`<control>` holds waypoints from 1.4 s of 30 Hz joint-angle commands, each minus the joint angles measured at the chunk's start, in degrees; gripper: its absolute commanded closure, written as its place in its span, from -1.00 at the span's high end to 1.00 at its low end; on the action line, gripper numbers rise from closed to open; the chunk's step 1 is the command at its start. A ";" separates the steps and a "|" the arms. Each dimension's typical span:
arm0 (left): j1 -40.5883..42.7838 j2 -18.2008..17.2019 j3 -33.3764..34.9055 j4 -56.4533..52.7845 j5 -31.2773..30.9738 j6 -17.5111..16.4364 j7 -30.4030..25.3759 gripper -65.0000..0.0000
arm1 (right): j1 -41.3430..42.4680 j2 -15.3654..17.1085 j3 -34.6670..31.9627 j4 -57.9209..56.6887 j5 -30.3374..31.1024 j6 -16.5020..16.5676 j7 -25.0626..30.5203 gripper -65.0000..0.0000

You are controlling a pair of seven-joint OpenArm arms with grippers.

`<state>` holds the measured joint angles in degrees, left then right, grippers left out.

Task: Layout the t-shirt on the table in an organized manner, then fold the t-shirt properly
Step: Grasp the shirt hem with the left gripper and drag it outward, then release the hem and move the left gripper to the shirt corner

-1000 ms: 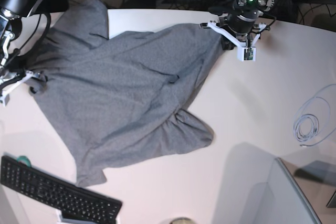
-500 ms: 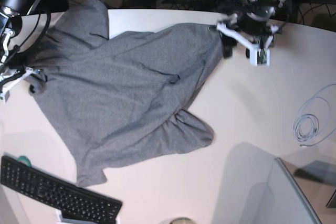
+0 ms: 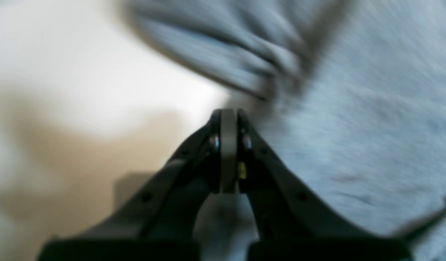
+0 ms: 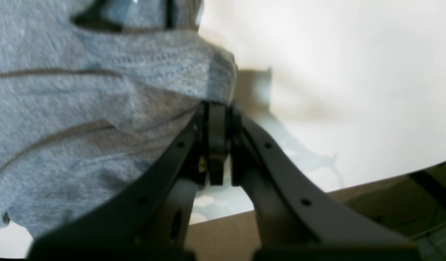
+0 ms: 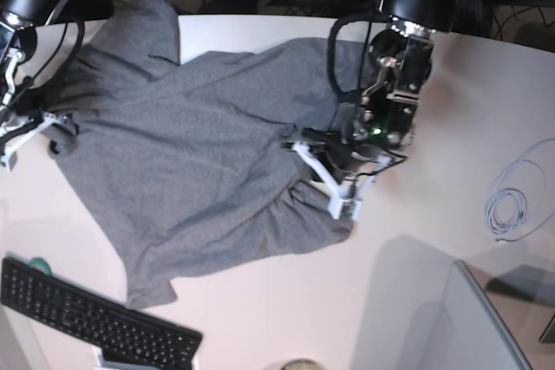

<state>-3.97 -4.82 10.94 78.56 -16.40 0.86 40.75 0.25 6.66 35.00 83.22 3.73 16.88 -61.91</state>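
Left pincer [image 5: 323,166] together over shirt [image 5: 199,162] bunch, apparently gripping nothing; right pincer [image 4: 217,108] clamped on hem. Risk: left closes empty, cloth stays rumpled on counter [image 5: 416,240].

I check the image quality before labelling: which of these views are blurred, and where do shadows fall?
Left wrist view: strongly blurred, the t-shirt smeared in streaks, a soft brownish shadow on the table. Right wrist view: sharper, the knit is readable, and a shadow of the fingers lies on the white top. Base view: mostly sharp, evenly lit, with only faint shadows under the cloth edges.
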 commanded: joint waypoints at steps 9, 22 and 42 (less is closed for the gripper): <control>-4.43 1.17 4.67 -13.20 -1.93 0.24 -7.57 -1.00 | 0.67 0.86 0.56 0.96 0.01 -0.14 0.68 -1.00; -0.74 -8.50 -1.93 -15.31 -1.84 0.41 -8.27 -1.00 | 0.94 0.60 0.20 0.96 0.01 -0.14 0.68 -1.00; -8.91 -12.46 -7.55 -15.05 4.14 0.41 -8.01 -1.00 | 9.11 0.51 -0.15 -9.07 -0.08 -0.23 6.04 -1.00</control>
<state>-11.86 -16.78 3.64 62.48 -12.21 1.17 33.52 8.49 6.52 34.76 73.10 3.36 16.88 -56.49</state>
